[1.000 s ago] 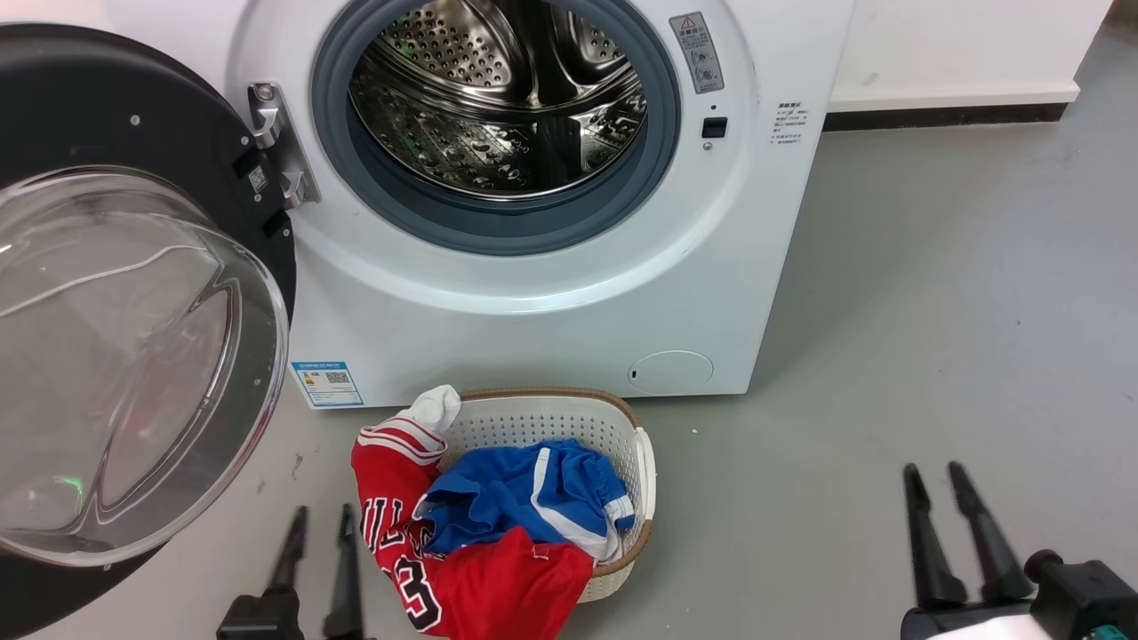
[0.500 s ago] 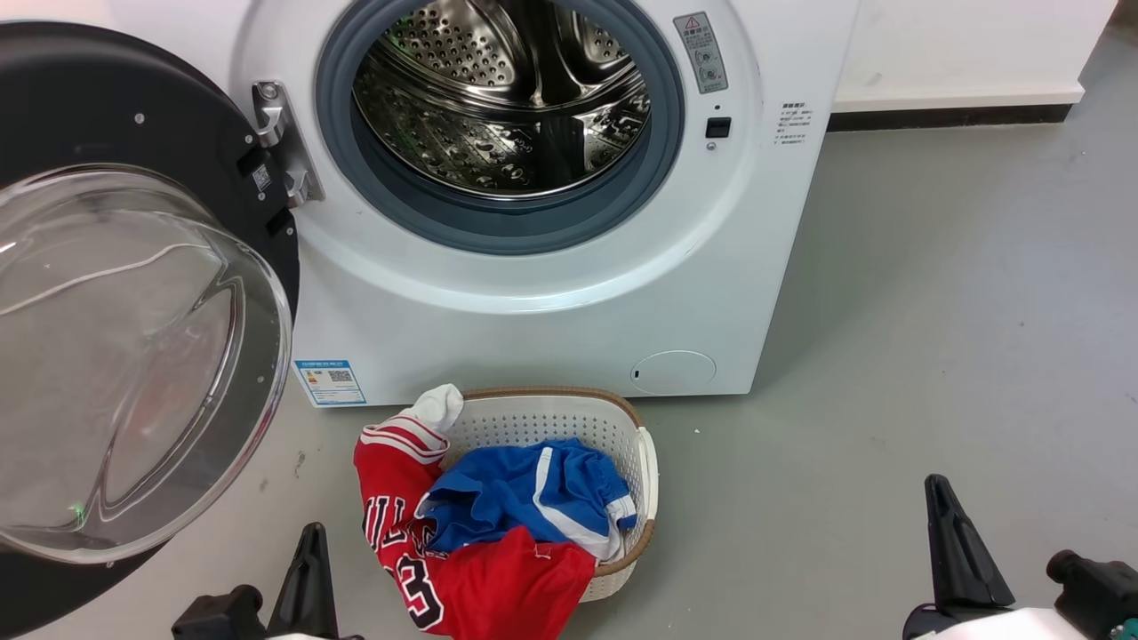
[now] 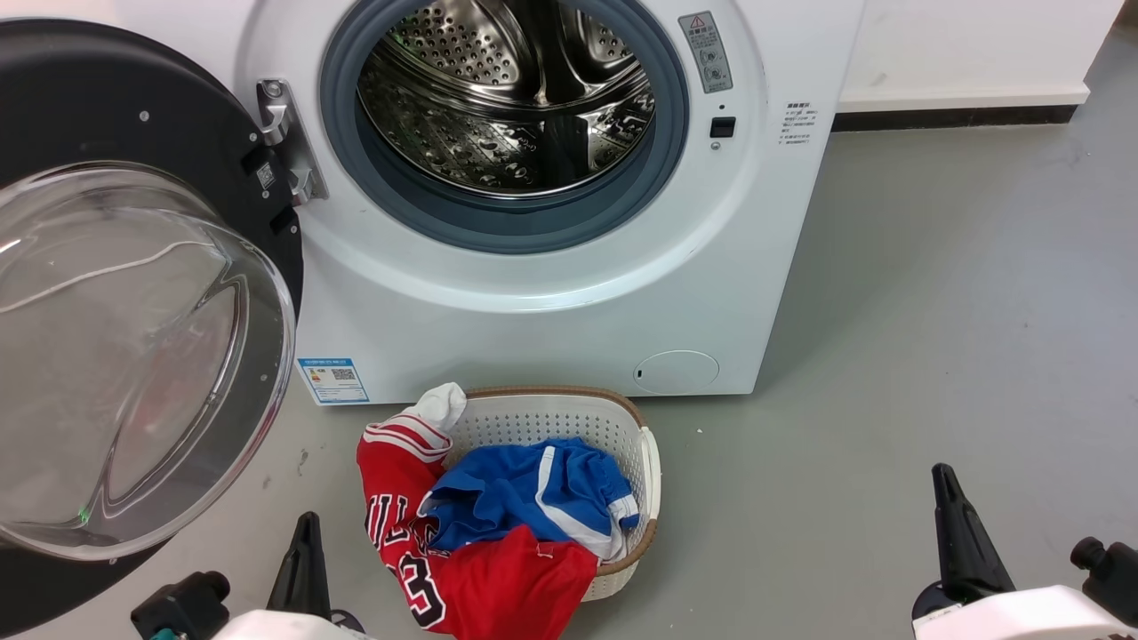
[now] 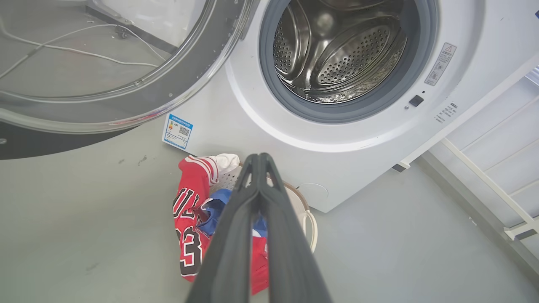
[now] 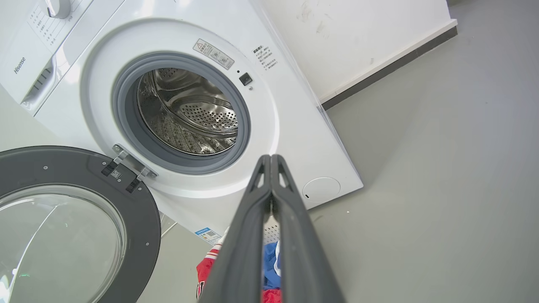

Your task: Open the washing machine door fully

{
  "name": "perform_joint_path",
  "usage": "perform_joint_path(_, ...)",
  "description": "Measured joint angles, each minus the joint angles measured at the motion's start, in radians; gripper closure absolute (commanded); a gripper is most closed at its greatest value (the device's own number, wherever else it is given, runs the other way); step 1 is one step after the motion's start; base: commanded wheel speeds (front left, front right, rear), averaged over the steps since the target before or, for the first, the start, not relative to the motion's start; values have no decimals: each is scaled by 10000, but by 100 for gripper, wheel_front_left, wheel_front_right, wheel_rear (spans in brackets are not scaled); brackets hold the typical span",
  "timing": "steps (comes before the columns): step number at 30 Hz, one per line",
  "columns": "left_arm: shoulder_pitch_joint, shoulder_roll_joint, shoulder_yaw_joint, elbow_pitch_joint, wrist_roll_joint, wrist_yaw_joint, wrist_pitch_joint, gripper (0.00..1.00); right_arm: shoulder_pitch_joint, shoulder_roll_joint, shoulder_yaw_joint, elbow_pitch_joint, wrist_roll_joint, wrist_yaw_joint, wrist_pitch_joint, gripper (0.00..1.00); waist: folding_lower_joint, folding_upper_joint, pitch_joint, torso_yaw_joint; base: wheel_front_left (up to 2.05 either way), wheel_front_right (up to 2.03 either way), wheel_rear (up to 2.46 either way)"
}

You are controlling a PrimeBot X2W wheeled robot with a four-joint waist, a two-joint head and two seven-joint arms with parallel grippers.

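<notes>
The washing machine door [image 3: 133, 302] is standing swung out to the left of the washing machine [image 3: 551, 302]. It is hanging from its hinge [image 3: 286, 142] with the glass bowl bulging toward the head camera, and the steel drum [image 3: 507, 89] is lying fully exposed. Both arms are hanging low and well apart from the door. The left jaws are showing pressed narrow in the left wrist view, fingertips [image 4: 248, 185] meeting and holding nothing. The right jaws are likewise pinched together and empty, fingertips [image 5: 252, 202] touching.

The opening step is looking essentially finished, though from these angles it is hard to tell whether the hinge is sitting at its stop. If any swing is remaining, the next move is calling for the left jaws to rise to the door's black rim and nudge it further leftward. They would need to pass clear of the laundry basket [image 3: 642, 462] and the red jersey [image 3: 480, 596] lying just in front of the machine.
</notes>
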Motion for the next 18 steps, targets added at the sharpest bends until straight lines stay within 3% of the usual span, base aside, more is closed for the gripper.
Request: perform_joint_path(18, -539, 0, 213, 234, -2700, -299, 648, 100, -434, -73, -92, 334, 2587, -2, 543, 100, -1, 0, 11, 65, 0, 0, 0)
